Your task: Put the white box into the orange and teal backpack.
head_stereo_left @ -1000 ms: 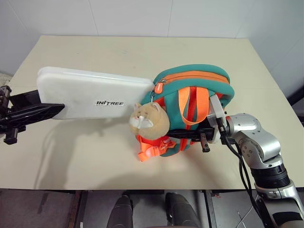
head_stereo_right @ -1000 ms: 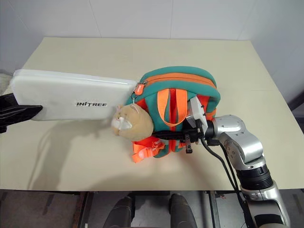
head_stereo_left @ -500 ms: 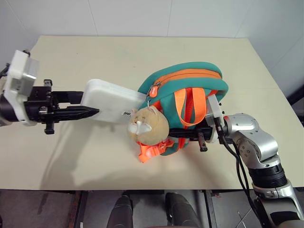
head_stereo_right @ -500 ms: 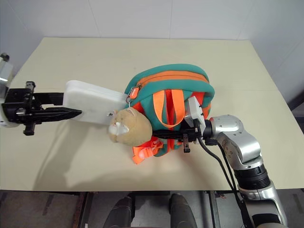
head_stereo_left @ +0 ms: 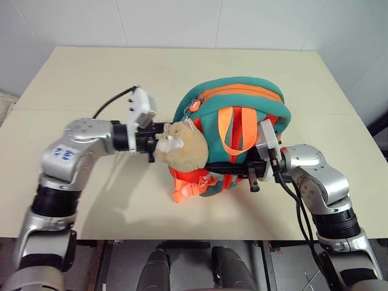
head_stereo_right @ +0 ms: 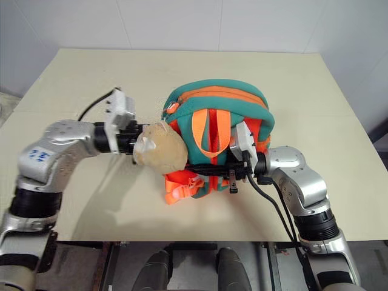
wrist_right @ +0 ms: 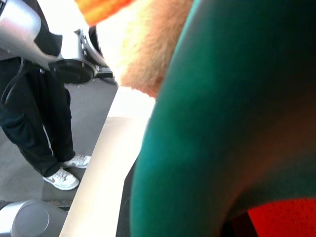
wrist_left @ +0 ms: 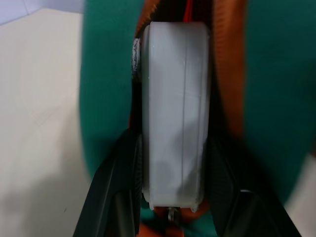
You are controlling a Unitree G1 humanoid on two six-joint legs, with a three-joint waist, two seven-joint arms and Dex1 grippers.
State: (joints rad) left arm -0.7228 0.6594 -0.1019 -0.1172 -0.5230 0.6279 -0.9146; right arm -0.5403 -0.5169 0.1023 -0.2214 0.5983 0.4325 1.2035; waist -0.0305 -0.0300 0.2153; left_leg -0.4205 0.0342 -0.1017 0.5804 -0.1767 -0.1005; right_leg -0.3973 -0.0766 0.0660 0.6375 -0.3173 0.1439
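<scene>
The orange and teal backpack [head_stereo_left: 242, 97] stands in the middle of the table, its tan plush toy [head_stereo_left: 182, 148] hanging at its left side. My left gripper [wrist_left: 173, 148] is shut on the white box [wrist_left: 175, 89], one black finger on each long side. The box's far end is pushed into the backpack's opening between the teal edges. From the head views the box is hidden behind the plush toy and the bag. My right gripper [head_stereo_left: 218, 165] reaches in from the right and is shut on the backpack's lower front, under the orange straps [head_stereo_left: 239, 130].
The beige table [head_stereo_left: 91, 73] has open surface on every side of the backpack. White walls stand behind it. Beyond the table's edge, a person's legs in dark trousers and white shoes [wrist_right: 29, 123] are on the floor.
My left arm has swung right and forward, carrying the white box from out over the left of the table into the backpack's opening. The right gripper has kept its hold in place.
</scene>
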